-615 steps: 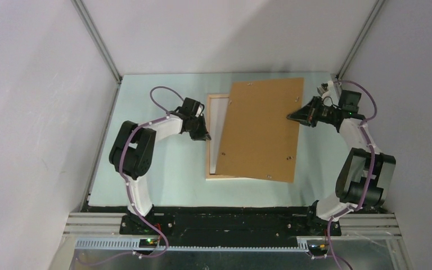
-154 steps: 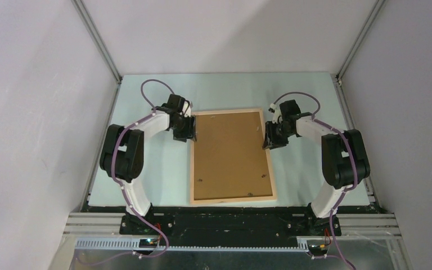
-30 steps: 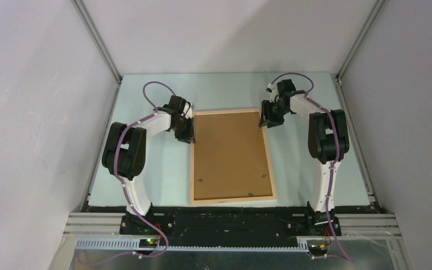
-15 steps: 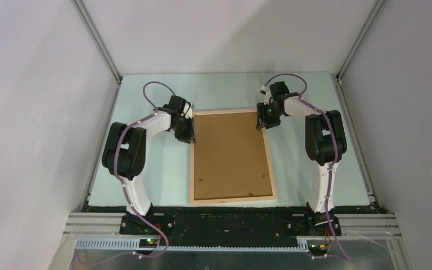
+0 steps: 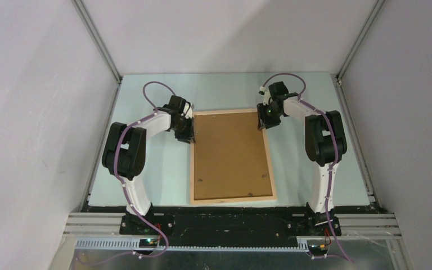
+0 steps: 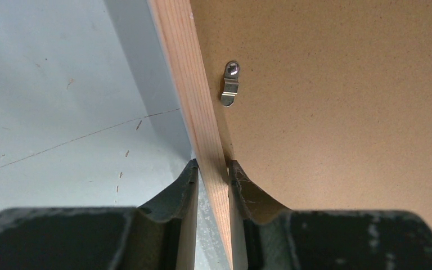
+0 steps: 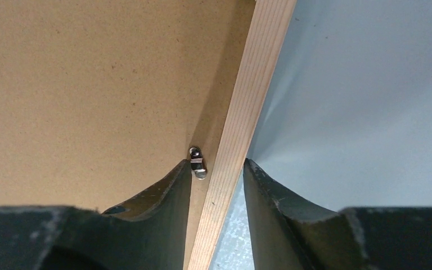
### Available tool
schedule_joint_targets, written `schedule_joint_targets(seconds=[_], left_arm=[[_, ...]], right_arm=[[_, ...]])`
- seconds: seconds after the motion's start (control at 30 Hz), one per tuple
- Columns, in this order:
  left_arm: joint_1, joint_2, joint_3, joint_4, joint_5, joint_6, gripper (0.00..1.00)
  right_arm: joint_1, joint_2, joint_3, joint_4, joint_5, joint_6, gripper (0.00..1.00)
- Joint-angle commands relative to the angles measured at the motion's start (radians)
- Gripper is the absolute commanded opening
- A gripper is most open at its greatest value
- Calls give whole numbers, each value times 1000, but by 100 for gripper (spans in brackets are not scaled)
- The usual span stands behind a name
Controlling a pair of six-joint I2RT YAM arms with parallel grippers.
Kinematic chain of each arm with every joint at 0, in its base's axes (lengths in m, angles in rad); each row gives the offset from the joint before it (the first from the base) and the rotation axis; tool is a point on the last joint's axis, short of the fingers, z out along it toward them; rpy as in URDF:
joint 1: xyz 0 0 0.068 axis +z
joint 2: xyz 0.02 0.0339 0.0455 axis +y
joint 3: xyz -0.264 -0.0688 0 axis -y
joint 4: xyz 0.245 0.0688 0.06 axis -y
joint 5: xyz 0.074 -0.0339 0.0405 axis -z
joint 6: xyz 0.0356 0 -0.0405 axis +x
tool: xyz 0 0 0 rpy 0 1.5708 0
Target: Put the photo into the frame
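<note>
The pale wooden frame point(image 5: 233, 199) lies flat on the table with the brown backing board point(image 5: 230, 154) set inside it. The photo is hidden. My left gripper point(image 5: 191, 134) is at the left rail near the far corner. In the left wrist view the left gripper point(image 6: 211, 164) is shut on that rail point(image 6: 188, 84), just short of a metal clip point(image 6: 230, 84). My right gripper point(image 5: 263, 122) straddles the right rail near its far corner. In the right wrist view the right gripper point(image 7: 217, 163) stands open around the rail point(image 7: 253, 95), with gaps on both sides. Its inner finger is beside a clip point(image 7: 197, 163).
The pale table surface point(image 5: 146, 174) surrounds the frame. Grey enclosure walls with metal posts point(image 5: 98, 42) close off the left, back and right. Both arm bases sit on the black strip point(image 5: 230, 222) at the near edge.
My right gripper has shifted slightly left over the right rail's far end and its jaws have narrowed. The left arm and the frame have not moved.
</note>
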Motion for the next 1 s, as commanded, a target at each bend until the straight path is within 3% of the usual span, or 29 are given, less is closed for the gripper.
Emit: schedule_joint_targets(seconds=[0.0,0.37,0.57,0.67,0.83,0.97], left_arm=[[-2,-18,24,19,-17,20,0],[-2,-20,23,19,-18,20,0],[-2,-19,24,18,-16,20,0],[-3,-19,25,18,-16,20,0],[-2,-20,25,19,-16,20,0],[-3,-23,25,19,-18,20,0]], right_arm=[[7,-48,-10,-22,17,-66,41],[7,-41,20,-30,-1,-92,28],[-5,-33,37,-23,-22,-96,27],[-17,-33,49,-19,-33,-91,31],[-39,-53,57,-16,-53,-73,47],[-62,-81,57,-18,-78,-57,52]])
